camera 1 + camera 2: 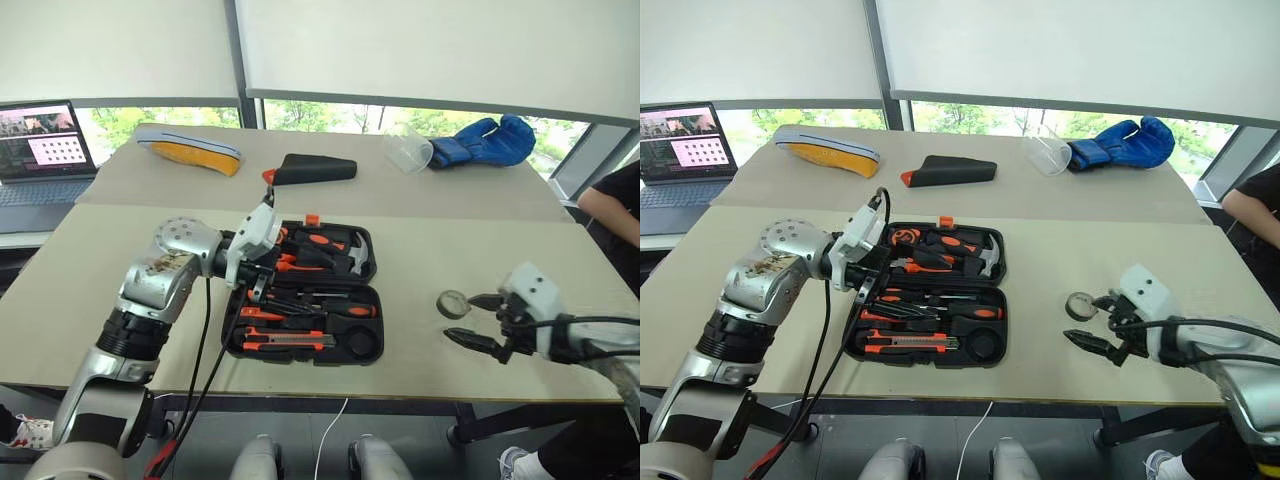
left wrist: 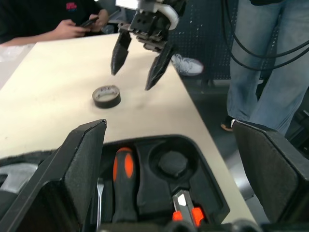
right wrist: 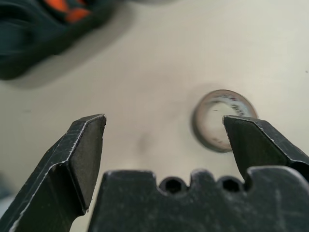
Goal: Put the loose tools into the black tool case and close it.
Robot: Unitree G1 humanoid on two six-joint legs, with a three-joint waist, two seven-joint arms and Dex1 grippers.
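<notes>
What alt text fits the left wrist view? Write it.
The right end effector hangs open over a beige table, just beyond a small tape roll. Nearer, the open black tool case shows an empty round slot.

Near bench (image 1: 420, 330): open black tool case (image 1: 305, 295), tape roll (image 1: 453, 303) lying flat to its right, apart. Far bench (image 1: 330, 195): black pouch (image 1: 312, 170), yellow-and-grey object (image 1: 188, 148), clear cup (image 1: 407, 148), blue glove (image 1: 485, 141).
</notes>
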